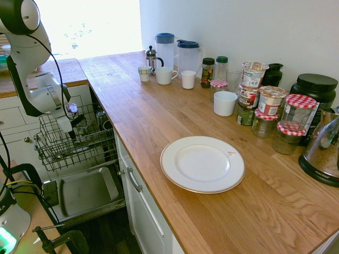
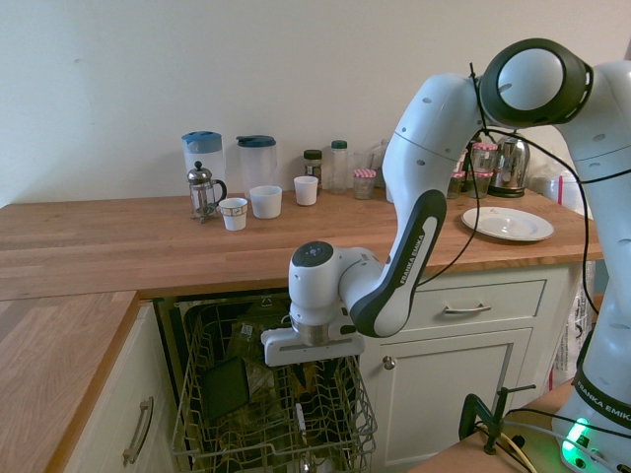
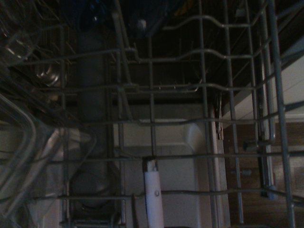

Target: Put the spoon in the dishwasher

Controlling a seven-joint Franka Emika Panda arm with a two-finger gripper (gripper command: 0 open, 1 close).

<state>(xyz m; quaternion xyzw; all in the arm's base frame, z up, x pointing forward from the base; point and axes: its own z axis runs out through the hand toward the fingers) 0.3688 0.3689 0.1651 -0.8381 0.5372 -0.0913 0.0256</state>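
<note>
So the small shiny silver metal spoon (image 2: 308,460) is probably that rounded glint down at the grey wire dish rack (image 2: 271,449) in the second exterior view, though nobody could swear to it. The built-in dishwasher with its grey metal-lined drop-down door (image 1: 87,190) is open and the rack is out, so the access part is sorted. The end effector (image 1: 72,136) is low over the rack, and it's apart, not clamped on anything. If that glint is the spoon, the job looks nearly finished: just make sure it's sitting securely, then back the arm off. What's hard to make out: the white arm's wrist blocks part of the rack in the second exterior view, and the first exterior view is too coarse down there. The wrist view is dim and shows a slim white handle with a metal end (image 3: 153,199), cut off by the frame, and it's unclear whether that's a separate utensil.
</note>
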